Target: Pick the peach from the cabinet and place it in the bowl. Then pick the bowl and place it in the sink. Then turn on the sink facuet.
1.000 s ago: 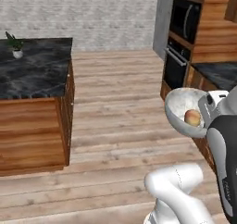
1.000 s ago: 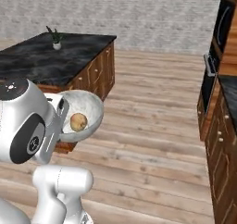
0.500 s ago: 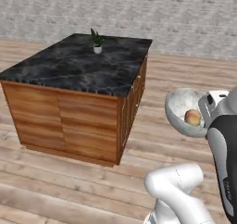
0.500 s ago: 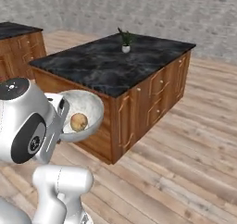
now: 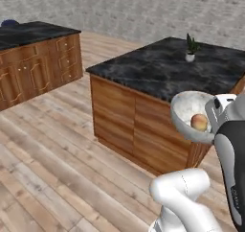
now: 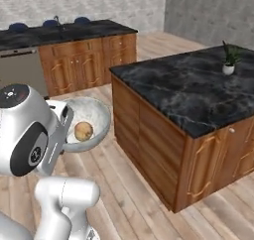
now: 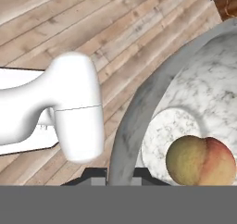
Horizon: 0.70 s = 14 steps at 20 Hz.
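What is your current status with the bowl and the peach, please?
Gripper shut on the bowl rim, bowl carried above the floor. Peach sits inside the bowl. Marble-topped island close ahead.

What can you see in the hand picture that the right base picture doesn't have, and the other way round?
The hand view alone looks right along the claw, shut on the rim of the bowl, close enough to see its marbled inside. The right base view alone takes in the room: the dark-topped island with a small potted plant, and the long counter by the brick wall. Both have the bowl with the peach lying inside it, above the wooden floor.
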Motion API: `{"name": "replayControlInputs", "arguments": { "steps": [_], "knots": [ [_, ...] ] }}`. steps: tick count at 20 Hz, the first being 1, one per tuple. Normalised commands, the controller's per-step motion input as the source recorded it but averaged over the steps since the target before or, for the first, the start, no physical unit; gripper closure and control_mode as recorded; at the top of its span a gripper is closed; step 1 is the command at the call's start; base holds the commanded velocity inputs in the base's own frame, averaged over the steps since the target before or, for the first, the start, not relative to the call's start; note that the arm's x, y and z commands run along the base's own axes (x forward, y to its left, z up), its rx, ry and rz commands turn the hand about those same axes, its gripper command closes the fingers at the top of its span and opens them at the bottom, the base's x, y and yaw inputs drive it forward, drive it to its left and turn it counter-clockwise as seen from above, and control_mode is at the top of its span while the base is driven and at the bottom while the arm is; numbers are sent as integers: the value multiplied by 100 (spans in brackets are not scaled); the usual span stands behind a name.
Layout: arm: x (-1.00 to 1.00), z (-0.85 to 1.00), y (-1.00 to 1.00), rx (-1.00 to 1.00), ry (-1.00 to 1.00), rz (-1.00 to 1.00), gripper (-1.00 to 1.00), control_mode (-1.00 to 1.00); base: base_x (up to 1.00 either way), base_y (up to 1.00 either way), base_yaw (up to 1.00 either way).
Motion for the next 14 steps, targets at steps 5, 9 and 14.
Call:
{"name": "replayControlInputs", "arguments": {
  "steps": [5,9,14],
  "knots": [
    [0,0,0,0,0,0,100,100,100,4,51],
    [0,0,0,0,0,0,100,100,100,13,35],
    [0,0,0,0,0,0,100,100,100,18,32]
  ]
}}
